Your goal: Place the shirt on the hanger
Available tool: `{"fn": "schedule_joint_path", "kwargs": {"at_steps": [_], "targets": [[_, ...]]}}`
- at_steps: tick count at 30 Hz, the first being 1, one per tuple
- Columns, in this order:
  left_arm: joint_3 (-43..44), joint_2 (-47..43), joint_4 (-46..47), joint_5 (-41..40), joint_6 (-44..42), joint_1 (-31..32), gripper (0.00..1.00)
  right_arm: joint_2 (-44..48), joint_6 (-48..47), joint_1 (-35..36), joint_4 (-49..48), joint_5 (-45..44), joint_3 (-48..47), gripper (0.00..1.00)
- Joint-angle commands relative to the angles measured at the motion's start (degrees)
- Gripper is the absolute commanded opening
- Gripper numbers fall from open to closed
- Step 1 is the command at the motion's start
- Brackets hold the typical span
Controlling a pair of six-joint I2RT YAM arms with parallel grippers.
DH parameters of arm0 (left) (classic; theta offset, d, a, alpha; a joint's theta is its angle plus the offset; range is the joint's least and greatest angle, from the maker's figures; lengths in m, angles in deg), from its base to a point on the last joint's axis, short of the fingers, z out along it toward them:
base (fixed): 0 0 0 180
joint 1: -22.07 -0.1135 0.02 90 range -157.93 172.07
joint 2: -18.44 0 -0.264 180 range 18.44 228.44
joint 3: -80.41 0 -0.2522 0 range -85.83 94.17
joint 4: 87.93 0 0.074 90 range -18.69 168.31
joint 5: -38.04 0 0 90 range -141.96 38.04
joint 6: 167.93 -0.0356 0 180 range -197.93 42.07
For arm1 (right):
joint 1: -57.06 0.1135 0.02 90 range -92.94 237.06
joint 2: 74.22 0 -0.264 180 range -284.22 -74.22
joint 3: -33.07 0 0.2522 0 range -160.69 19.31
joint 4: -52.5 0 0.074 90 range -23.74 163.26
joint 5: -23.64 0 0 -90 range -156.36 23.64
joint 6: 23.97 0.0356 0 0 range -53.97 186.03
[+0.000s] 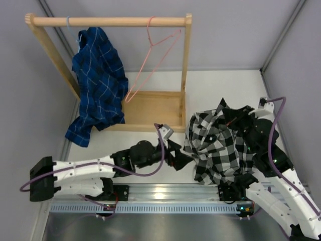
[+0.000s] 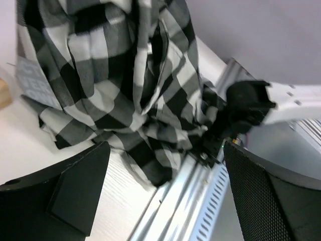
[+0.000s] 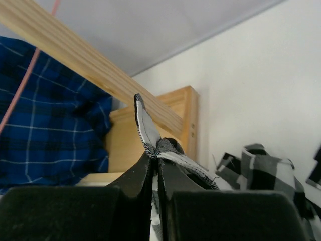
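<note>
1. A soft black-and-white large-check shirt [image 1: 215, 143] is being seen hanging from the right gripper over the right side of the white table [image 1: 110, 143], just in front of the right post of the light wooden rack [image 1: 150, 108].
2. A fold at the edge of the check shirt is being pinched by the right gripper [image 3: 155, 156], whose black fingers are being pressed tightly together on the cloth. In the right wrist view a small tip of fabric is being pushed up above them.
3. The left gripper [image 1: 176, 156] is being held with its fingers spread wide, and nothing is being gripped between them. It is being kept well above the table just beside the left edge of the shirt. Whether it is touching the cloth cannot be told.
4. In the left wrist view, the folds of the check shirt are being shown draping down onto the table and reaching the slotted silver mounting rail [image 2: 200, 211] at the near edge.
5. A thin pink wire hanger [image 1: 152, 64], triangular with a hook top, is being carried by its hook on the round wooden bar [image 1: 110, 21] of the rack, near the bar's right end. It is bare and well apart from the check shirt.
6. A dark blue shirt [image 1: 98, 85] with thin white grid lines is being carried on the left part of the same bar.
</note>
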Motion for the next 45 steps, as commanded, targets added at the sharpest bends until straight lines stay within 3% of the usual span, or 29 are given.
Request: {"fn": "schedule_joint_path", "kwargs": {"at_steps": [1,6,14,23,25,26,29,32,33,34,35,37,39,45], "targets": [[7.05,8.63,13.78,-10.93,-0.84,0.14,0.98,4.53,2.28,0.66,0.79,-6.39,1.60,0.00],[13.23,23.39,17.82,-10.22,0.13,0.23,0.97,4.45,0.88,0.75,2.12,-7.01,1.44,0.00],[16.04,32.82,21.52,-12.25,0.57,-0.47,0.93,3.75,-0.18,0.66,1.95,-3.94,1.08,0.00],[16.06,38.89,26.43,-10.32,0.48,-1.61,0.68,4.27,-1.58,0.66,1.59,-2.09,1.78,0.00],[14.13,39.07,30.20,-9.35,0.75,-2.05,0.55,4.45,-2.28,0.66,1.51,-1.83,2.05,0.00],[13.68,39.16,31.61,-7.78,0.05,-2.23,0.34,4.36,-2.46,0.66,1.51,-1.48,2.13,0.00],[13.41,39.07,33.29,-4.88,-1.44,-2.23,0.00,3.84,-3.52,0.66,1.24,0.54,2.93,0.01],[13.15,36.62,31.03,-1.97,-3.90,-2.23,0.00,3.57,-7.72,0.67,1.24,3.44,3.54,0.20],[13.41,35.13,28.31,-1.09,-4.61,-2.14,0.00,3.57,-9.74,0.67,2.20,3.88,2.76,0.33],[13.85,31.29,24.46,-1.00,-5.49,-2.23,0.00,3.83,-13.59,0.66,3.60,3.19,1.97,0.65],[15.51,29.25,14.32,-1.34,-7.93,-2.14,0.00,3.92,-15.37,0.66,7.36,2.40,1.09,0.74],[17.01,25.12,4.08,-3.97,-9.18,-2.14,0.00,4.62,-21.23,0.66,10.89,1.86,-1.72,0.84],[17.02,18.09,-7.63,-7.30,-9.10,-2.14,0.00,5.33,-26.77,0.66,15.19,4.57,-4.52,0.86],[17.01,4.36,-29.07,-5.84,-5.14,-2.14,0.00,3.67,-38.03,0.75,20.85,31.16,-11.57,0.83]]}}
